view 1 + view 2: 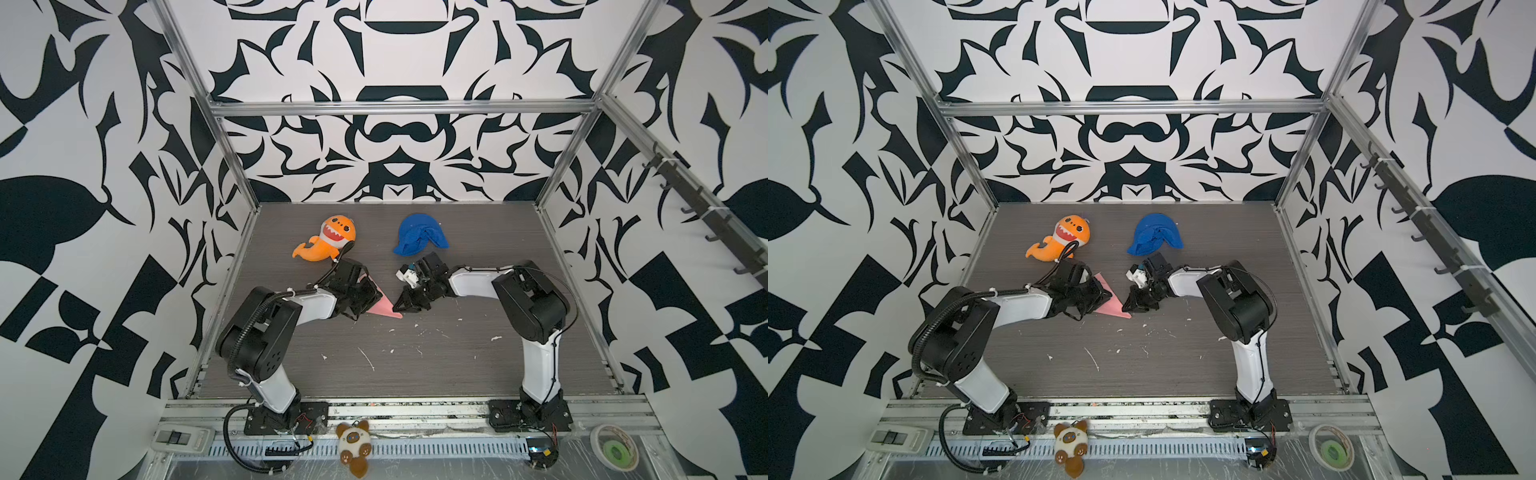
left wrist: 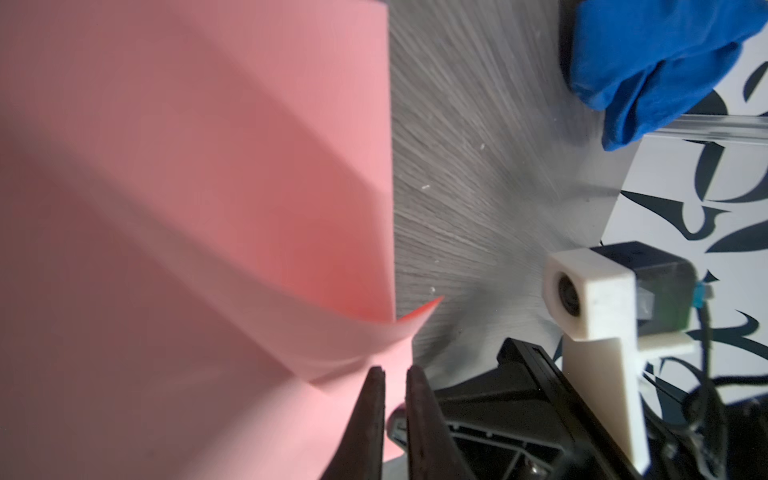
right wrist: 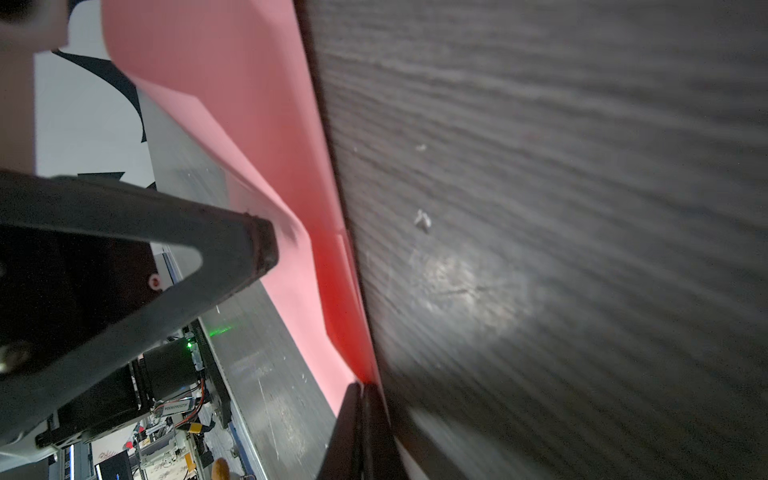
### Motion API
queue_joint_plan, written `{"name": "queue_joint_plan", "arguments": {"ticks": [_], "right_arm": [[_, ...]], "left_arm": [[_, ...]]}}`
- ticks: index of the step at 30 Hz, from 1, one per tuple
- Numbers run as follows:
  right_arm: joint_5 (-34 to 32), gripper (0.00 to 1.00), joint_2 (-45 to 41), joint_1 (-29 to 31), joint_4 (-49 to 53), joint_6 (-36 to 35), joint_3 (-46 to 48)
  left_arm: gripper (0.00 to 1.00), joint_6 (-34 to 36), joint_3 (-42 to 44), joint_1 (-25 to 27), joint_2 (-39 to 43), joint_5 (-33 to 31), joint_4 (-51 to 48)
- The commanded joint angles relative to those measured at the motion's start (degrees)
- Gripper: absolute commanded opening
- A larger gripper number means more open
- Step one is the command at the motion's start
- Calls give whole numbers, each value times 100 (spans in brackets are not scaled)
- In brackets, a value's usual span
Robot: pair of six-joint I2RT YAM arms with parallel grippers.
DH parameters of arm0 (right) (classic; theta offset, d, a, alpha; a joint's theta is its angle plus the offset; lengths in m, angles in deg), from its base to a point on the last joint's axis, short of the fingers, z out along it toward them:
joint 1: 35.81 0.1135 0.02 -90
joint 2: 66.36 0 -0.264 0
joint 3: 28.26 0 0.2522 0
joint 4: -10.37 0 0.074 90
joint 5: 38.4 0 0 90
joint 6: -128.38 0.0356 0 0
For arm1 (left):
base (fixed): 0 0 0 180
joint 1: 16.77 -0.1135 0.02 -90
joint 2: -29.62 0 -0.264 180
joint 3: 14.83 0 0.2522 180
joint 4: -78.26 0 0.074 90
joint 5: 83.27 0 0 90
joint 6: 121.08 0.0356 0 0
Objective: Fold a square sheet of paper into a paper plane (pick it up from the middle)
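The pink sheet of paper (image 1: pixel 382 308) (image 1: pixel 1111 309) lies mid-table, folded into a long pointed outline like a paper plane. Its sharp tip points toward my right gripper. My right gripper (image 1: pixel 397 309) (image 3: pixel 360 388) is shut on that tip, low against the table. In the right wrist view the paper (image 3: pixel 249 124) runs away from the jaws with one flap lifted. My left gripper (image 1: pixel 368 298) (image 2: pixel 395 372) hovers over the wide part of the paper (image 2: pixel 187 187). Its jaws stand a narrow gap apart, just behind a curled-up flap, and grip nothing I can see.
An orange shark plush (image 1: pixel 328 241) and a blue cloth lump (image 1: pixel 419 240) (image 2: pixel 648 62) lie at the back of the table. White scraps (image 1: pixel 368 359) dot the dark tabletop in front. A small plush (image 1: pixel 353 446) and a tape roll (image 1: pixel 615 451) sit on the front rail.
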Motion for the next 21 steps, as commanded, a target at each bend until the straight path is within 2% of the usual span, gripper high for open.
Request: {"name": "queue_joint_plan", "arguments": {"ticks": [1,13,21], "right_arm": [[-639,7,302,-20,773,-98,92],[-665,8,348,-20,813,-114,53],[-665,9,344,-21,823,-118,35]], "left_arm": [[15,92,-89,47,-17,151,141],[10,165,-9,252,-246,160,21],[9,215,-49,251,-330,-131,-392]]}}
